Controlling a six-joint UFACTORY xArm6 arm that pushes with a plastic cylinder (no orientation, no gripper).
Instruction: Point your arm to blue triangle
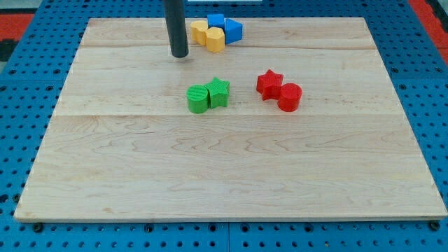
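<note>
My tip (180,54) rests on the wooden board (231,161) near the view's top, left of a cluster of yellow and blue blocks. The blue triangle (233,29) sits at the right end of that cluster, about a rod's width and more to the right of my tip. A second blue block (215,20) lies behind it, at the cluster's top. Two yellow blocks lie between my tip and the blue triangle: one (200,31) nearer my tip and one (215,39) touching the triangle. My tip touches no block.
A green cylinder (198,99) and a green star (219,92) sit together at the board's middle. A red star (269,83) and a red cylinder (289,96) sit to their right. A blue pegboard (28,126) surrounds the board.
</note>
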